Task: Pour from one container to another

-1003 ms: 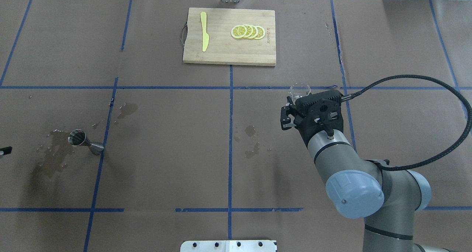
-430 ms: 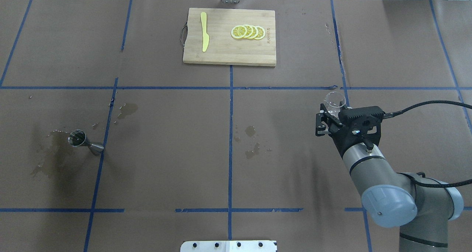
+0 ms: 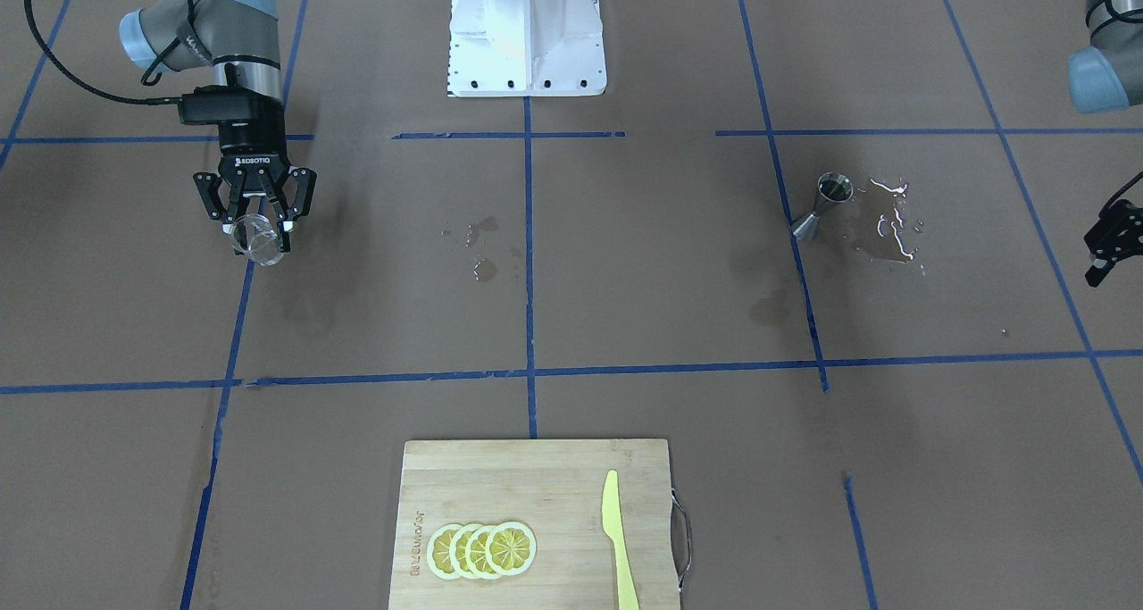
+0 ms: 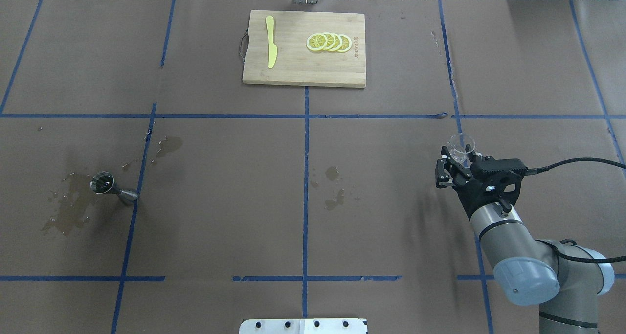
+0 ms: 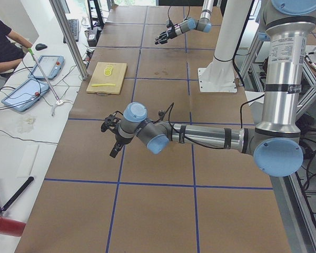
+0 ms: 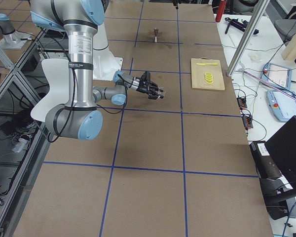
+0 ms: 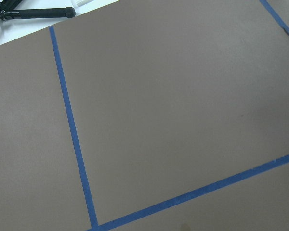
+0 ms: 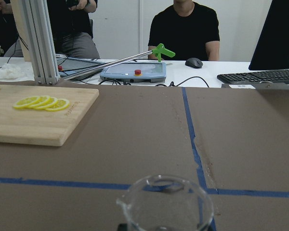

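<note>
At the right of the counter the right jaws clasp the cup by its wall, upright. Left jaws: open, empty. The jigger stands well apart, far left. Glass is likely light, slick, brittle; grip mid-wall, gently.

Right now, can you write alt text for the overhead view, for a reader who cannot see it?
The right gripper holds a clear glass cup over the right side of the brown table, far from the steel measuring cup standing beside a wet stain at the left. At the far edge, a wooden board carries lemon slices and a yellow knife.
</note>
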Controlling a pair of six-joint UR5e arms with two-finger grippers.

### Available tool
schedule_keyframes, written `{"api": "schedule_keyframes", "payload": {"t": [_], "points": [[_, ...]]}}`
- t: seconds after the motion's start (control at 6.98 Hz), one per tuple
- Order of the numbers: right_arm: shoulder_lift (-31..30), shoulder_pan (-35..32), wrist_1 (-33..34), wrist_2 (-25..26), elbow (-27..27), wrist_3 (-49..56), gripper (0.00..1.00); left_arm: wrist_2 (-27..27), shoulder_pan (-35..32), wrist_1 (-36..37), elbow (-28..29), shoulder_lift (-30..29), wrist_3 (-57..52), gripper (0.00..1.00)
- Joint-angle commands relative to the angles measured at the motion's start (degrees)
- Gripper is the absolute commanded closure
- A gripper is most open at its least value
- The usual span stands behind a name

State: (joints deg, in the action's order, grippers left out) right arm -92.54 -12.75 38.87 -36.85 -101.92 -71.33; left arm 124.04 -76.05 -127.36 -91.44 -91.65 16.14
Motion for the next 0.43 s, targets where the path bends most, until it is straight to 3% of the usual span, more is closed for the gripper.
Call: {"api": "schedule_keyframes", "payload": {"t": [0.0,0.29], "points": [[-0.44,0.09,-11.26,2.39,9.09,-0.22,1.00,1.38,-0.86,1.68,-0.23,-0.99,-0.76,0.00],[-2.98,0.18,-11.36,2.93,9.37,-0.30,0.98,1.38,-0.86,1.68,-0.32,-1.08,-0.50,0.00]]}}
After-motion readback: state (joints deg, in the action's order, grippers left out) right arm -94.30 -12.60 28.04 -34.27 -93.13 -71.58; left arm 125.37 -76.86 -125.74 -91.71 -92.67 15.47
